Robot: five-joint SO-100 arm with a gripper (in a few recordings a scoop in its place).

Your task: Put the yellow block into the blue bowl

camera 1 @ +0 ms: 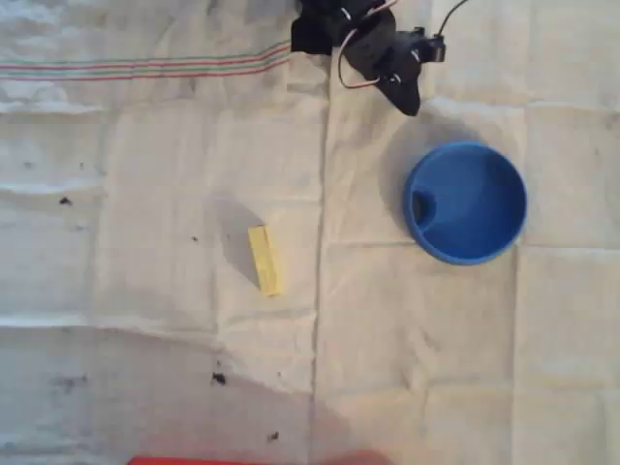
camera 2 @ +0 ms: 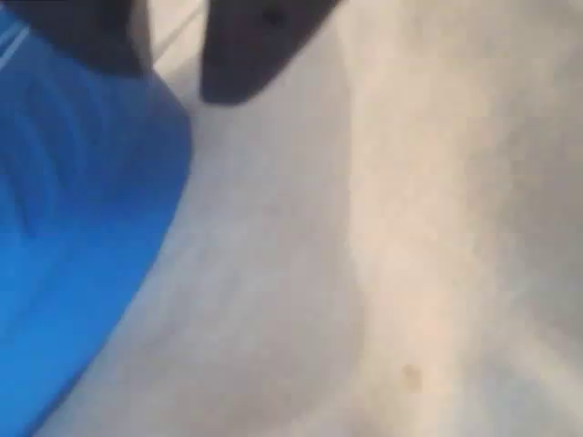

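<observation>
One white cloth (camera 1: 145, 194) covers the table, w/ one thin stripe band near its top-left edge. Using the blue bowl as my marker, going left to right in the overhead view:

One yellow block (camera 1: 263, 259) lies flat on the cloth, well to the left of the bowl & a bit lower. It's on its own, touching nothing, w/ lots of bare cloth all round it. A few tiny dark specks dot the cloth below & left of it. One red thing (camera 1: 194, 461) peeks in at the bottom edge, far from the bowl.

One black gripper (camera 1: 405, 97) hangs just above-left of the bowl, near the top edge, holding nothing. Can't tell how far apart its fingers are.

One blue bowl (camera 1: 465, 202) sits upright, nothing inside, w/ one dark notch on its inner left wall. Open cloth right of it & below.

Wrist view is blurry: bowl's blue side (camera 2: 82, 237) at left, dark fingers (camera 2: 255, 45) up top just beside it.
</observation>
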